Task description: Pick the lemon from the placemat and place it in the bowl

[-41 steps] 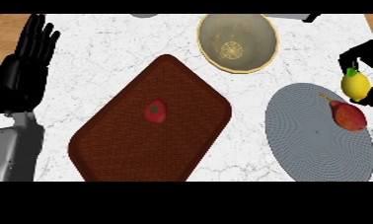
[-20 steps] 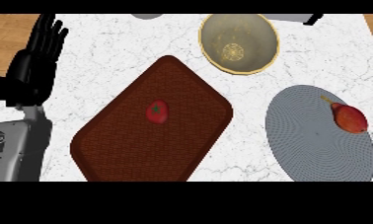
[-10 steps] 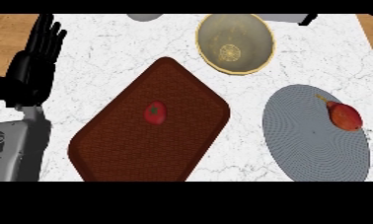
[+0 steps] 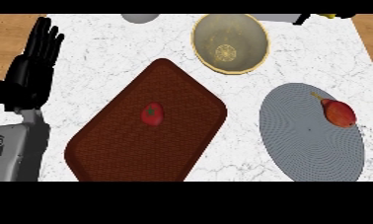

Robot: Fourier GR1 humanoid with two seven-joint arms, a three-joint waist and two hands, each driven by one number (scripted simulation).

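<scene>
Resting open and empty, the left hand [image 4: 33,70] waits; the barely visible lemon must next reach the bowl [image 4: 241,30] to its left.

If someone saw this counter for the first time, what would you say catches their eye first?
Probably the big dark brown tray lying slantwise in the middle, with a small red tomato on it. Next, the yellow-rimmed bowl at the top and the grey placemat at the right, bearing a reddish pear-like fruit near its far edge. The left hand rests open at the left edge, fingers up.
</scene>
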